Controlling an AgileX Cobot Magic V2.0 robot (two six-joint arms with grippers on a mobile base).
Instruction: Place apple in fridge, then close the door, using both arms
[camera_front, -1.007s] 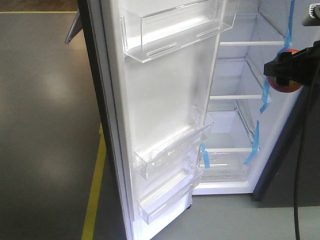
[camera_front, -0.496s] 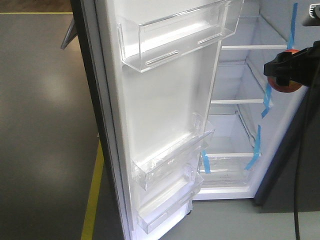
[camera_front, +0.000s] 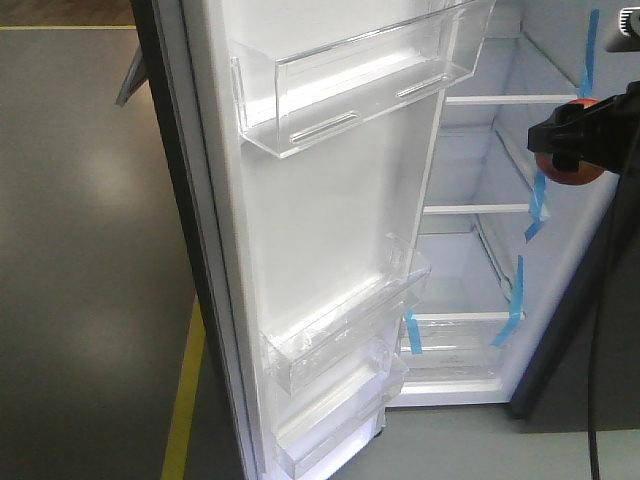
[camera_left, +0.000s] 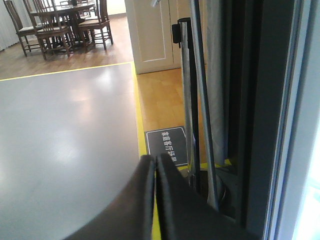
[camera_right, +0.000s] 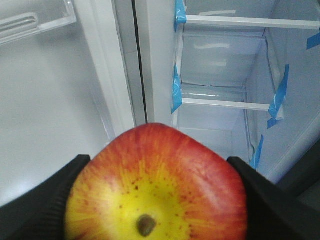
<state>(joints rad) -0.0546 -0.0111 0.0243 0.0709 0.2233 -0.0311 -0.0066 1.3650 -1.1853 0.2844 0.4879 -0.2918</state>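
Open fridge (camera_front: 465, 155), apple (camera_right: 157, 185) not yet inside.
The right fingers (camera_right: 40, 200) grip the apple just outside the fridge; the left fingers (camera_left: 145, 200) are pressed together, empty, beside its door (camera_front: 330, 200). Placing and closing remain.

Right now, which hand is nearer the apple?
Right. The right hand grips the apple in front of the open fridge; the left hand, shut, is outside the door with no apple in its view.

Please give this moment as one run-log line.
right tool: shut on glossy red-yellow apple | left tool: shut, empty | tall grey fridge door: open
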